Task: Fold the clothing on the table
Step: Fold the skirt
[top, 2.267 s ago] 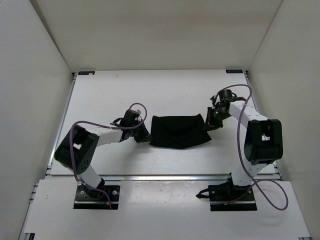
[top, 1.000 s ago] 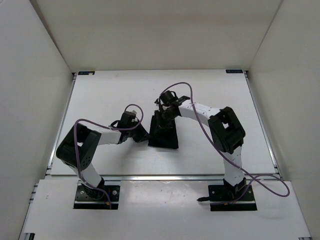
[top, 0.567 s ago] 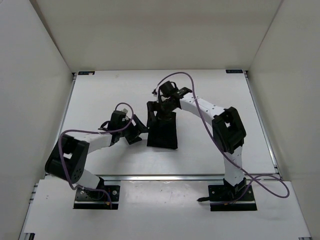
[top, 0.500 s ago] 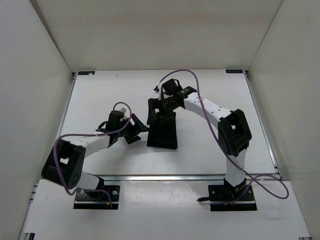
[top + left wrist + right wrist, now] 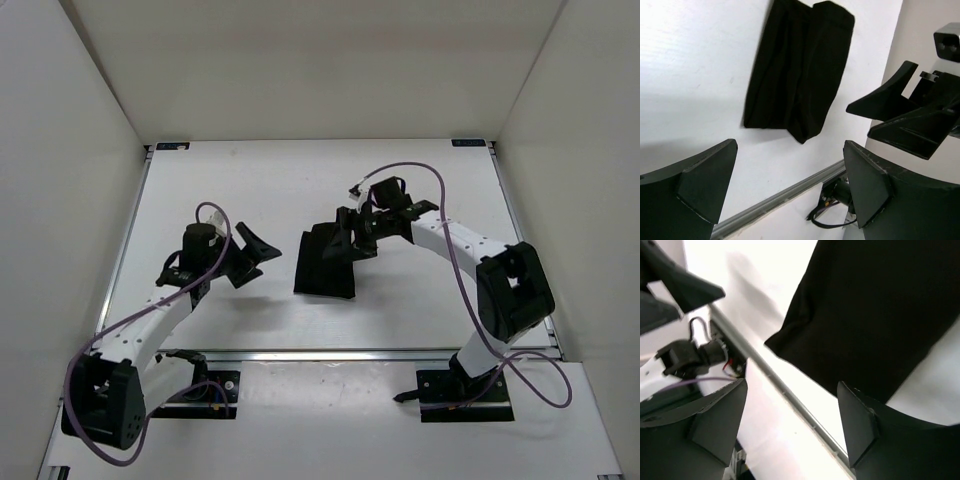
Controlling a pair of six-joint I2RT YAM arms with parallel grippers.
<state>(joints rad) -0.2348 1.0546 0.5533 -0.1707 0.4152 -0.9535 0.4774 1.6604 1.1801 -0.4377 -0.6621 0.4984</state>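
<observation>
left gripper (image 5: 256,254) sits left of centre in the top view, jaws spread wide with nothing between them, just beside the clothing (image 5: 324,265) and apart from it. right gripper (image 5: 353,236), just right of centre, has its jaws parted and empty over the clothing's upper right corner. the clothing lies as a narrow black folded bundle mid-frame on the white table (image 5: 220,180).

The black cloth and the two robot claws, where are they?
clothing (image 5: 326,265), top view, middle of the folded cloth.
left gripper (image 5: 790,150), left wrist view, gap between its open fingers.
right gripper (image 5: 791,385), right wrist view, gap between its open fingers.
</observation>
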